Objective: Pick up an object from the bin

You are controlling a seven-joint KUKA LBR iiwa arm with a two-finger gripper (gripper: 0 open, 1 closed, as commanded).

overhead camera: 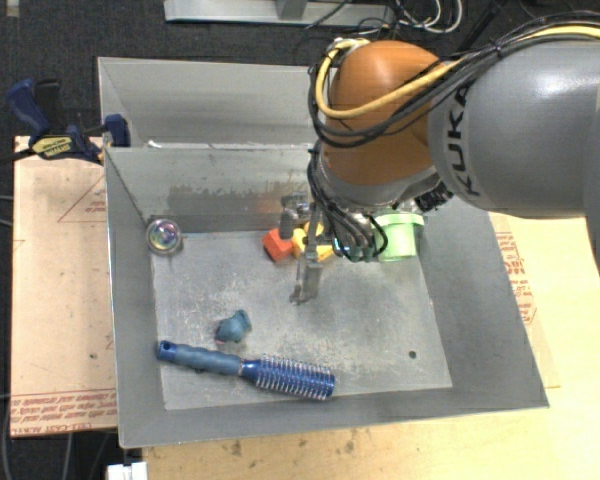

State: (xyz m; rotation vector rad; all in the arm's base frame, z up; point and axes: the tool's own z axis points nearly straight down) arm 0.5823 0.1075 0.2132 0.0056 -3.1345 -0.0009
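Starting at the left wall of the bin: it slopes down to a floor that is mostly bare on this side. A small shiny ball sits tucked in the back left corner, close to where the wall meets the floor. Along the front edge lies a blue hairbrush with its handle pointing left and its bristled head to the right, and a little blue lump rests just behind it. Between those and the middle there's a wide stretch of open grey floor, so plenty of room. Now the centre, up near the back wall: an orange block, small and chunky with flat faces, and a yellow piece just to its right, partly hidden by the tool. The gripper hangs down between the two, with its tip over bare floor just in front of them and nothing seen in its grasp. Spread or clenched, I can't tell from this angle. Above it bulges the arm's orange cover, looped with cables. Moving right, a green cup with a pale rim lies on its side beneath the wrist. Beyond that the floor runs clear to the right wall, and the front right corner is open too.
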